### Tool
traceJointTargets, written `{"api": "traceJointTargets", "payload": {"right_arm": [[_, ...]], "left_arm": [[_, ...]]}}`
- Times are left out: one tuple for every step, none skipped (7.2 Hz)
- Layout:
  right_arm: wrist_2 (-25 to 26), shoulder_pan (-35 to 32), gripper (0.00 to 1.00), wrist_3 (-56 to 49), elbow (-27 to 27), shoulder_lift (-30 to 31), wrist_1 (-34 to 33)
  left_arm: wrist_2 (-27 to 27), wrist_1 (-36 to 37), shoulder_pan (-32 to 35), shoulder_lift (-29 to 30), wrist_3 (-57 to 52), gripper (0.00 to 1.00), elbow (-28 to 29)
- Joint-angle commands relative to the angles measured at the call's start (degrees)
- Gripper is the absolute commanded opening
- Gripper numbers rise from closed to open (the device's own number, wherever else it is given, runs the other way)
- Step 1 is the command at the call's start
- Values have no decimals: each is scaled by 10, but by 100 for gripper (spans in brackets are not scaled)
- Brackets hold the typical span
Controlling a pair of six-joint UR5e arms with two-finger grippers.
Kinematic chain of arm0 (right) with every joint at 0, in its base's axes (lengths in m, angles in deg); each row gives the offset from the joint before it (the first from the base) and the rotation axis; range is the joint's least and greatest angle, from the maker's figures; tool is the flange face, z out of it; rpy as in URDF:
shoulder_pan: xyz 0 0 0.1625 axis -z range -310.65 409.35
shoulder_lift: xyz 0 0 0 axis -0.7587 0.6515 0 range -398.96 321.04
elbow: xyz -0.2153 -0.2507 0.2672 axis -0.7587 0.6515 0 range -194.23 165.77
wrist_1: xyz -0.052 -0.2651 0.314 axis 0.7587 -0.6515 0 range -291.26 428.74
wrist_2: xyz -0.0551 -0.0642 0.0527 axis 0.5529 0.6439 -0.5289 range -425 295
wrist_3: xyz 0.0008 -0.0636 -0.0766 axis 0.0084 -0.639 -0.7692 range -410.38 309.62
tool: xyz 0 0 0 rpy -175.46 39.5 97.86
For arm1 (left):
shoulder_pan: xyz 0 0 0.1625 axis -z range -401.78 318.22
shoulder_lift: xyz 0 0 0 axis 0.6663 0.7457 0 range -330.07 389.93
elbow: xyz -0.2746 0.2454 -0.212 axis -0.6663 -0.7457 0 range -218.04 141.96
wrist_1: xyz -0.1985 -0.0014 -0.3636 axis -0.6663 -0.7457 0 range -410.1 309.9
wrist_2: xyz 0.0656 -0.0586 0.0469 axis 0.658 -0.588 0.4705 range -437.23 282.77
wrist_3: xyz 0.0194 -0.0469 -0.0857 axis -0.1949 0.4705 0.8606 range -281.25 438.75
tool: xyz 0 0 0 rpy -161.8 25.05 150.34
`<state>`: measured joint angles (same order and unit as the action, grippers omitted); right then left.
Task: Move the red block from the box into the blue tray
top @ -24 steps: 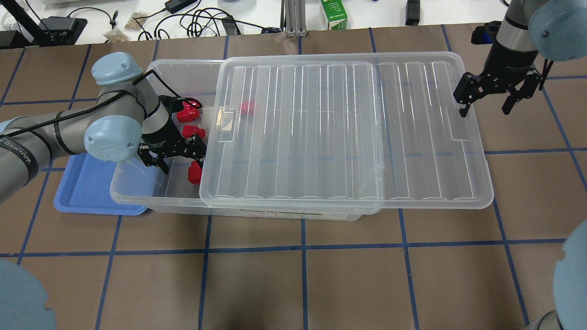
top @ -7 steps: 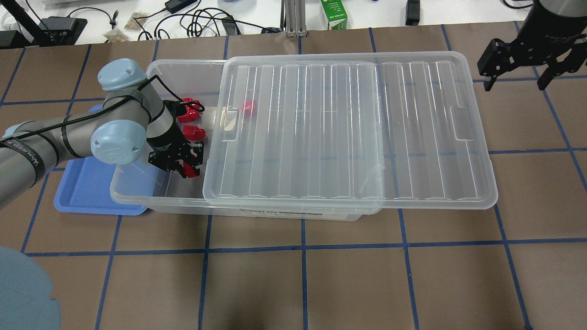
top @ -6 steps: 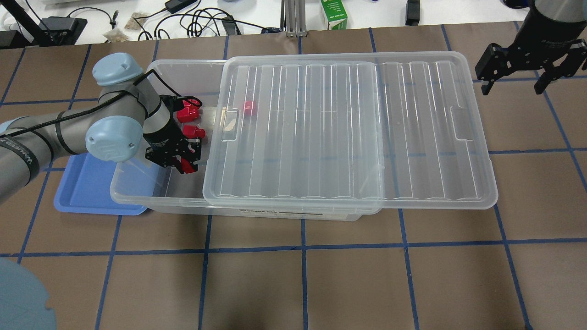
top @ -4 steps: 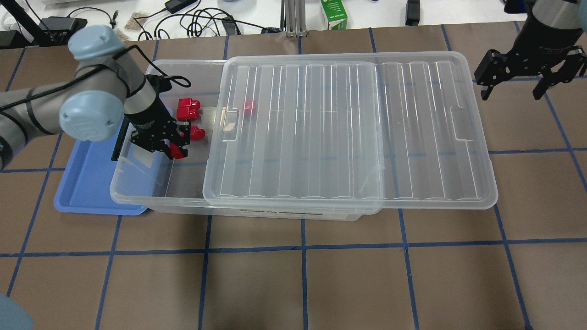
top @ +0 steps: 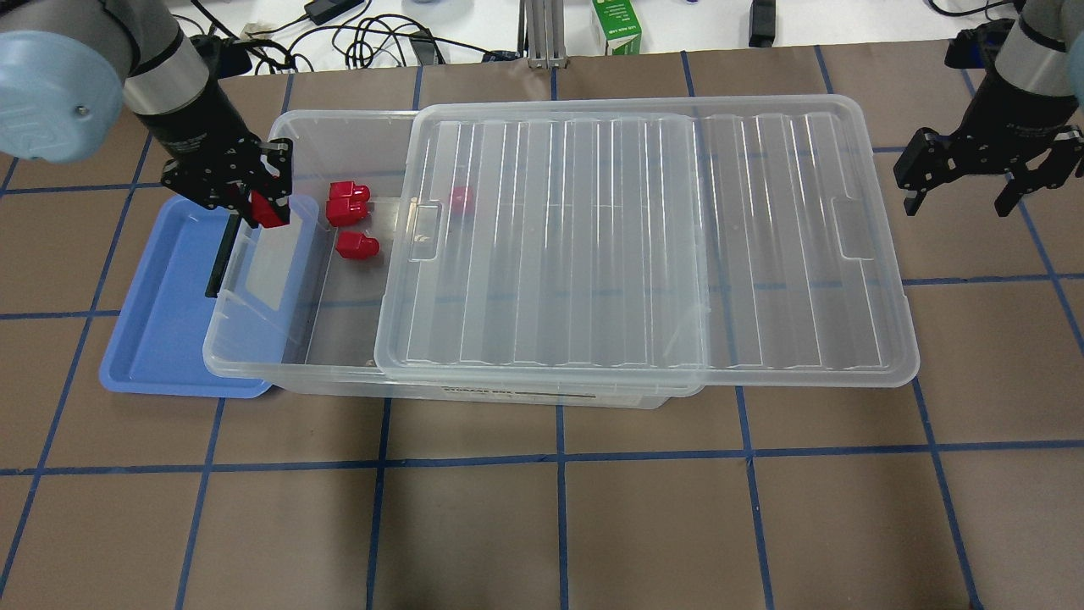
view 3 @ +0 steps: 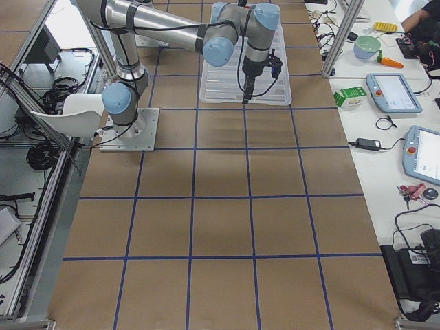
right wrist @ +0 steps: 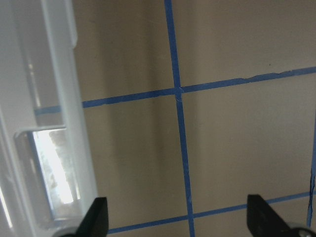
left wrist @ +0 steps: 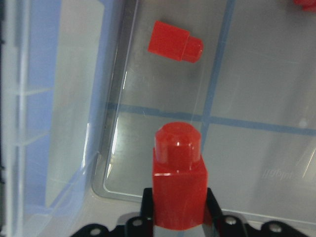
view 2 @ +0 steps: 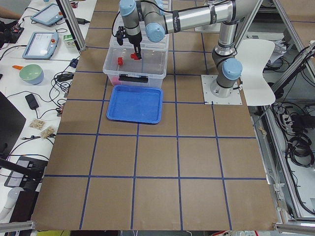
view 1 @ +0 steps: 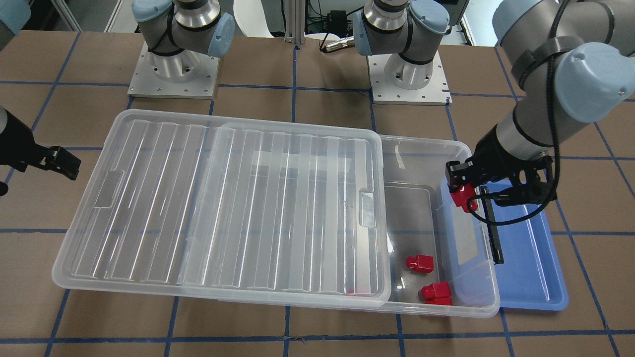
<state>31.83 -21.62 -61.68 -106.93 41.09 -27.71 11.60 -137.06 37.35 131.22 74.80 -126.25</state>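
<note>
— Where's the red block (top: 269,212)?
— Clamped in the left end effector (top: 264,207), stub pointing away from the fingers. It's held in the air over the short, latched end of the clear box (top: 254,366), the end just beside the blue tray (top: 161,339).
— What else is in the box?
— Two loose red blocks (top: 356,246) lie on the uncovered floor. A third shows through the ribbed lid (top: 644,246), which sits shifted toward the robot's right.
— And the right end effector (top: 959,203)?
— Fingers spread, gripping nothing, above the worktop (top: 559,525) just off the lid's other end.
</note>
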Motion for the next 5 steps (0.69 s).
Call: {"api": "traceJointTargets", "payload": {"right_arm": [[-2, 8, 100, -14, -8, -19, -31], [-8, 8, 100, -13, -16, -19, -30], [-9, 5, 100, -11, -23, -17, -30], [-19, 3, 100, -10, -24, -17, -30], [-22, -2, 100, -7, -24, -17, -30]], "left_arm": [[8, 10, -91, 18, -137, 0, 5], [8, 38, -120, 38, -208, 0, 5], [8, 56, -143, 63, -247, 0, 4], [8, 85, -159, 90, -284, 0, 3], [7, 93, -170, 114, -297, 0, 0]]}}
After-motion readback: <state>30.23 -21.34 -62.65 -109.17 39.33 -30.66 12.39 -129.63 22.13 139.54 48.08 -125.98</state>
